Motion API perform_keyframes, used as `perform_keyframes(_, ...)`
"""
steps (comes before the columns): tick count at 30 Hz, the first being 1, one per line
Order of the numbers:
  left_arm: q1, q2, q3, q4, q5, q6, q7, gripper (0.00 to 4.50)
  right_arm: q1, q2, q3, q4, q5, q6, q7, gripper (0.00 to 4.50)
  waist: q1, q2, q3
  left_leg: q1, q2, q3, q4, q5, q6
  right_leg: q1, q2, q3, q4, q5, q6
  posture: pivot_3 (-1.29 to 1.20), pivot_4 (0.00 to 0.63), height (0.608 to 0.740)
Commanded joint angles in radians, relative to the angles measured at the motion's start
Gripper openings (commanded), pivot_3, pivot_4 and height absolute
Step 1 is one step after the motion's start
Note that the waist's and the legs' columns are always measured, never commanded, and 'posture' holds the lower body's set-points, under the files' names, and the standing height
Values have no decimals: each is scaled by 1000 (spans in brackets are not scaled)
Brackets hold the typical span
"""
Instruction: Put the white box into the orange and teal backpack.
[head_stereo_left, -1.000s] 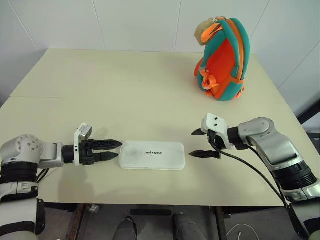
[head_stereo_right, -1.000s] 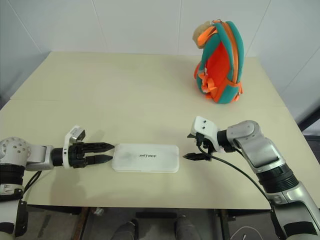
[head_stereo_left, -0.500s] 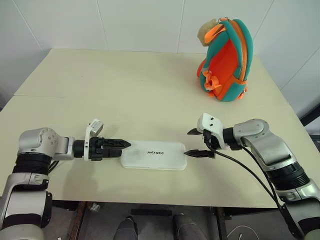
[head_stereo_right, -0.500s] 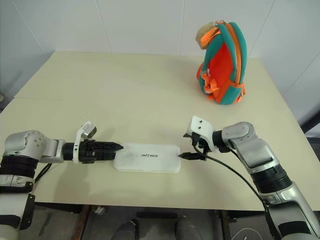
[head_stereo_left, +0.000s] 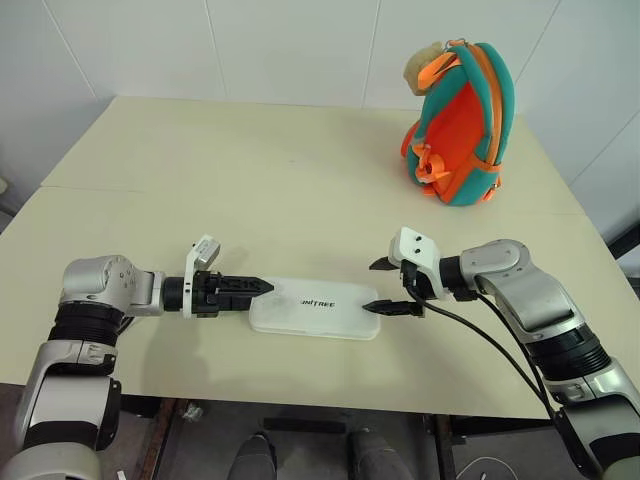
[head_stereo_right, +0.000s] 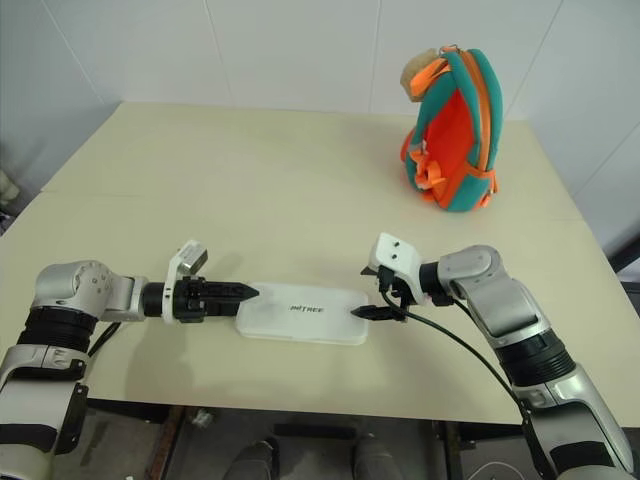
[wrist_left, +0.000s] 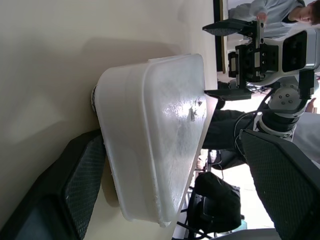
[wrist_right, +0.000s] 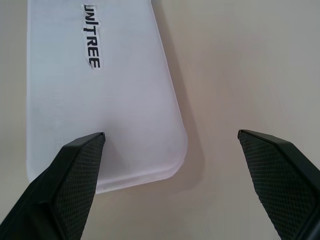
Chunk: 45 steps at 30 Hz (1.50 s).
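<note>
Left claw (head_stereo_left: 258, 287) advanced; white box (head_stereo_left: 314, 307) between both spread claws (right (head_stereo_left: 383, 286))

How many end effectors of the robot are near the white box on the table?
2. The left end effector is open at the left end of the white box; the right end effector is open at its right end.

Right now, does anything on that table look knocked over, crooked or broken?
Nothing stands out. The white box lies flat near the table's front edge, between the open left end effector and right end effector. The orange and teal backpack stands upright at the far right.
</note>
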Motion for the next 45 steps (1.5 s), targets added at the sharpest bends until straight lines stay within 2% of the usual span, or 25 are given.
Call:
perform_keyframes(1,-8,-12,-48,30,56,-25,-9,4084,-15,-1,-7,-7,-6,-11,-2,4500,0,0,0,0,0,0,0,0,0,0,0,0,0,0,0,0,150,740)
perform_keyframes(2,-12,-13,-63,30,66,-34,-20,3906,-14,0,-7,-8,-5,-10,-3,4500,-1,0,0,0,0,0,1,0,0,0,0,0,0,0,0,0,150,740)
perform_keyframes(8,-34,-32,-106,33,106,-63,-61,2014,-10,7,-6,-16,-1,-5,-9,4500,-2,0,0,0,0,0,1,0,1,1,0,0,-1,0,1,0,150,740)
perform_keyframes(10,-39,-37,-109,38,114,-66,-67,1593,-10,8,-6,-18,-1,-4,-11,4500,-1,0,0,0,0,0,1,-1,1,1,0,0,-1,0,1,0,150,740)
perform_keyframes(21,-19,-64,-59,-9,106,-61,-45,1477,-2,12,-4,-31,2,10,-16,4500,-1,0,0,-1,0,0,1,-1,2,1,0,0,-3,0,1,0,150,740)
perform_keyframes(26,1,-55,-52,-51,102,-52,-36,1477,19,-38,5,7,-61,-3,-44,4500,0,0,0,-1,0,0,1,-1,2,1,0,0,-3,0,1,0,150,740)
perform_keyframes(31,22,-44,-25,-85,98,-52,-26,1476,54,-86,-39,-2,-44,4,-44,4500,0,-1,-1,0,0,-1,1,-1,2,3,0,0,-4,1,1,0,150,740)
perform_keyframes(40,36,-28,93,-123,39,-42,-46,1430,59,-109,-91,20,-34,-2,-64,4500,-8,-1,-1,0,0,-1,1,-1,2,2,0,0,-4,1,2,0,150,740)
perform_keyframes(45,46,-34,165,-155,1,-38,-36,1262,46,-111,-103,49,-43,-17,-72,4500,-9,-1,0,-1,0,0,0,-1,2,1,0,0,-4,1,1,0,150,740)
